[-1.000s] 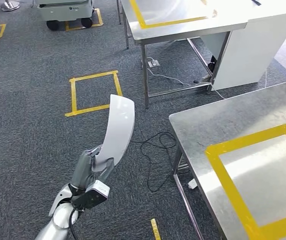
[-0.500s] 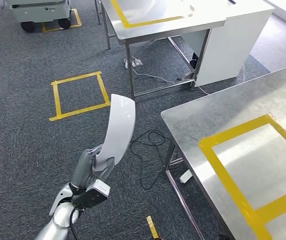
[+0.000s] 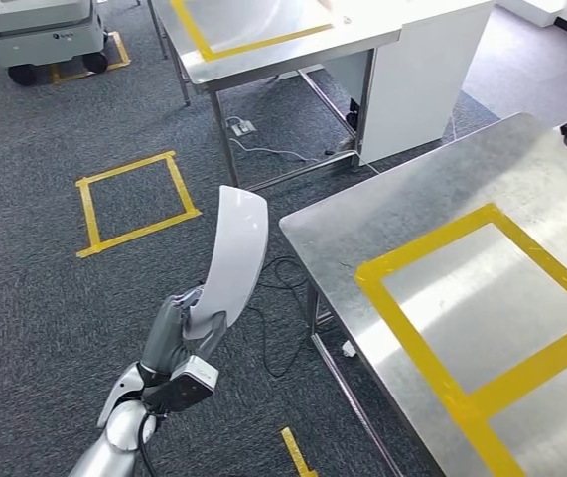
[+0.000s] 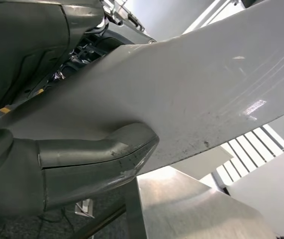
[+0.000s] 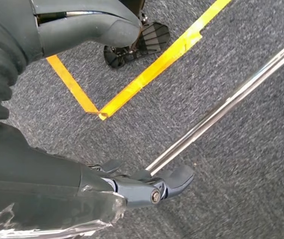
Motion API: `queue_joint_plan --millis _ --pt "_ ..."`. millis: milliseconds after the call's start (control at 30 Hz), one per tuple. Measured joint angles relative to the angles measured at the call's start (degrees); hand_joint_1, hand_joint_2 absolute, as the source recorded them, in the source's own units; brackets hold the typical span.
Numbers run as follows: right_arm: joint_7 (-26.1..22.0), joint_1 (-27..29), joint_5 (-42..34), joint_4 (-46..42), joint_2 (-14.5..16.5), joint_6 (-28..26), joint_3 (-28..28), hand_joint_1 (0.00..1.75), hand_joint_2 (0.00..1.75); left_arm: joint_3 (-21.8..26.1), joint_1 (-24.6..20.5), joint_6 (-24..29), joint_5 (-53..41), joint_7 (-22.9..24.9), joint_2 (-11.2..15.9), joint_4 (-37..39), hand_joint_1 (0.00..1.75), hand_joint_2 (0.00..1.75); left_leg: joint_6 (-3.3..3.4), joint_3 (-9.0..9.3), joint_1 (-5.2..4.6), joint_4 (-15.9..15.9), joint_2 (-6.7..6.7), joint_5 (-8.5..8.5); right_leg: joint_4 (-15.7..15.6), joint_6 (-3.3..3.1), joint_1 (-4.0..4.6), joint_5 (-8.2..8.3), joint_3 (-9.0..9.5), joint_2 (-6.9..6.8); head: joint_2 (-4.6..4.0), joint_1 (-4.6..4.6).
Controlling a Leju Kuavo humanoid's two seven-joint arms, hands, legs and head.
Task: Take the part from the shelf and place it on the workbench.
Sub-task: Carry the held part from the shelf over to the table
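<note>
My left hand (image 3: pixel 179 343) grips the lower end of a curved white part (image 3: pixel 233 254), which stands up and tilts right over the carpet. Close up in the left wrist view the white part (image 4: pixel 193 94) lies across my left hand (image 4: pixel 57 149), with the thumb pressed along its face. The steel workbench (image 3: pixel 340 224) with a yellow tape rectangle (image 3: pixel 445 373) stands to the right of the part, apart from it. In the right wrist view my right hand (image 5: pixel 95 109) hangs over the carpet with its fingers apart and nothing in them.
A second steel table (image 3: pixel 303 55) with a white cabinet (image 3: pixel 422 75) stands further back. Black cable (image 3: pixel 280 298) lies on the floor by the workbench leg. A yellow tape square (image 3: pixel 134 199) marks the carpet, and a wheeled cart (image 3: pixel 37 30) is at the far left.
The whole scene has slid left in the head view as the camera turned, bringing the workbench closer to centre. My left hand keeps the same hold on the white part.
</note>
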Motion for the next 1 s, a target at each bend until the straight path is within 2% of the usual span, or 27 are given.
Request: queue_joint_plan --millis 33,100,133,167,233,267,333,400,433,467,500,533,567,633,667,733,800,867,933,967,1000 --pt "0.0 0.01 0.01 0.0 -0.01 0.01 -0.02 0.0 1.75 0.0 -0.01 0.0 0.0 0.0 0.02 0.01 1.75 1.75 0.3 1.36 -0.02 -2.81 -0.28 1.95 0.0 0.0 0.05 0.04 0.04 0.45 0.0 0.01" --pt "-0.01 -0.03 0.02 0.0 0.02 0.02 -0.03 0.0 1.75 -0.01 -0.06 0.0 0.0 -0.01 0.02 0.01 1.75 1.75 1.1 5.3 -0.09 -10.75 -1.69 5.69 0.06 0.13 0.17 0.13 0.04 1.3 0.0 0.02" --pt "-0.02 -0.05 0.03 0.0 0.03 0.03 -0.03 0.0 1.75 -0.02 -0.11 0.0 0.0 -0.01 0.03 0.01 1.75 1.75 1.39 6.7 -0.14 -13.65 -2.32 6.55 0.1 0.32 0.2 0.22 -0.1 1.67 0.0 0.02" --pt "-0.02 -0.03 0.04 0.0 0.04 0.04 -0.04 0.0 1.75 -0.02 -0.14 0.0 0.0 0.0 0.03 0.01 1.75 1.75 1.58 7.42 -0.2 -15.28 -2.74 6.77 0.11 0.58 0.17 0.34 -0.29 1.98 0.0 0.03" --pt "-0.02 0.08 0.05 0.0 0.04 0.04 -0.05 0.0 1.75 -0.01 -0.2 0.0 0.0 0.0 -0.01 0.01 1.75 1.75 1.77 7.55 -0.27 -16.06 -2.52 6.75 0.01 1.24 0.05 0.6 -0.63 2.46 0.0 0.03" --pt "-0.02 0.15 0.05 0.0 0.04 0.04 -0.05 0.0 1.75 -0.01 -0.23 0.0 0.0 0.01 -0.07 0.01 1.75 1.75 1.92 7.61 -0.21 -16.4 -2.16 6.99 0.2 1.52 -0.01 0.42 -0.91 2.2 0.0 0.05" --pt "-0.02 0.1 0.07 0.0 0.04 0.03 -0.05 0.0 1.75 -0.02 -0.34 0.0 0.0 0.01 -0.22 0.01 1.75 1.75 2.34 7.71 -0.02 -17.08 -1.37 7.48 3.35 2.01 -0.01 -1.79 -2.57 0.79 0.0 0.29" --pt "-0.03 -0.02 0.09 0.0 0.03 0.02 -0.05 0.0 1.75 -0.02 -0.32 0.0 0.0 0.01 -0.24 0.03 1.75 1.75 2.56 7.57 -0.05 -17.19 -0.51 7.59 10.65 2.43 -0.11 -5.69 -5.96 -0.63 0.0 0.45" --pt "-0.04 -0.02 0.1 0.0 0.02 0.03 -0.05 0.0 1.75 -0.02 -0.28 0.0 0.0 0.02 -0.21 0.06 1.75 1.75 2.56 7.49 -0.08 -17.17 -0.04 7.59 14.14 2.66 -0.17 -7.07 -7.53 -0.85 0.0 0.44" --pt "-0.04 0.03 0.11 0.0 0.01 0.03 -0.05 0.0 1.75 -0.02 -0.25 -0.01 0.0 0.02 -0.2 0.09 1.75 1.75 2.55 7.44 -0.09 -17.14 0.37 7.58 16.05 2.88 -0.23 -7.48 -8.33 -0.98 0.0 0.42" --pt "-0.04 0.1 0.14 0.0 -0.01 0.04 -0.05 0.0 1.75 -0.02 -0.24 -0.01 0.0 0.02 -0.2 0.12 1.75 1.75 2.52 7.42 -0.08 -17.1 0.74 7.56 15.71 3.05 -0.28 -6.77 -8.02 -1.12 0.0 0.43" --pt "-0.05 0.14 0.17 0.0 -0.04 0.04 -0.05 0.0 1.75 -0.02 -0.24 -0.02 0.0 0.02 -0.21 0.14 1.75 1.75 2.42 7.46 -0.06 -17.03 1.09 7.49 13.02 3.17 -0.34 -5.1 -6.51 -1.4 0.0 0.43" --pt "-0.06 0.15 0.21 0.0 -0.07 0.04 -0.06 0.0 1.75 -0.02 -0.25 -0.02 0.0 0.02 -0.22 0.14 1.75 1.75 2.23 7.52 -0.06 -16.91 1.38 7.38 8.87 3.25 -0.4 -3.16 -4.24 -2.02 0.0 0.44" --pt "-0.1 -0.01 0.28 0.0 -0.1 0.09 -0.06 0.0 1.75 -0.01 -0.29 -0.01 -0.03 0.08 -0.21 0.14 1.75 1.75 1.69 7.44 -0.33 -16.45 1.87 7.07 1.98 3.0 -0.28 -1.05 -0.45 -3.34 0.0 0.41" --pt "-0.13 -0.07 0.32 0.0 -0.1 0.13 -0.06 0.0 1.75 -0.01 -0.32 -0.01 -0.08 0.13 -0.2 0.14 1.75 1.75 1.45 7.36 -0.5 -16.24 2.07 6.97 0.55 2.71 -0.2 -0.91 0.33 -3.67 0.0 0.32" --pt "-0.18 -0.04 0.35 0.0 -0.11 0.21 -0.08 0.0 1.75 -0.02 -0.37 0.0 -0.25 0.22 -0.2 0.15 1.75 1.75 1.13 7.26 -0.59 -15.98 2.56 6.9 0.36 1.88 -0.12 -0.97 0.36 -3.13 0.0 0.13" --pt "-0.19 0.05 0.37 0.0 -0.13 0.22 -0.14 0.0 1.75 -0.03 -0.45 0.0 -0.39 0.23 -0.2 0.16 1.75 1.75 0.59 7.08 -0.36 -15.23 2.12 6.06 0.29 1.19 -0.18 -0.81 0.34 -2.51 0.0 0.07" --pt "-0.24 -0.05 0.41 0.0 -0.13 0.23 -0.18 0.0 1.75 -0.03 -0.53 0.0 -0.45 0.23 -0.15 0.18 1.75 1.75 0.0 5.23 -0.1 -10.92 0.81 3.19 0.18 0.57 -0.26 -0.62 0.32 -1.88 0.0 -0.1" --pt "-0.26 -0.1 0.44 0.0 -0.13 0.24 -0.25 0.0 1.75 -0.03 -0.5 0.0 -0.46 0.23 -0.07 0.29 1.75 1.75 -0.17 1.6 0.01 -3.27 0.23 -0.26 0.2 0.29 -0.18 -0.56 0.2 -1.14 0.0 -0.18" --pt "-0.26 -0.07 0.45 0.0 -0.14 0.24 -0.31 0.0 1.75 -0.02 -0.44 0.0 -0.46 0.24 -0.02 0.37 1.75 1.75 -0.11 0.21 0.02 -0.51 0.21 -0.94 0.2 0.26 -0.12 -0.54 0.18 -0.74 0.0 -0.17" --pt "-0.26 -0.04 0.45 0.0 -0.14 0.24 -0.37 0.0 1.75 -0.02 -0.4 0.0 -0.46 0.25 0.04 0.42 1.75 1.75 0.05 -0.3 0.02 0.33 0.17 -0.48 0.21 0.24 -0.06 -0.52 0.19 -0.31 0.0 -0.17"
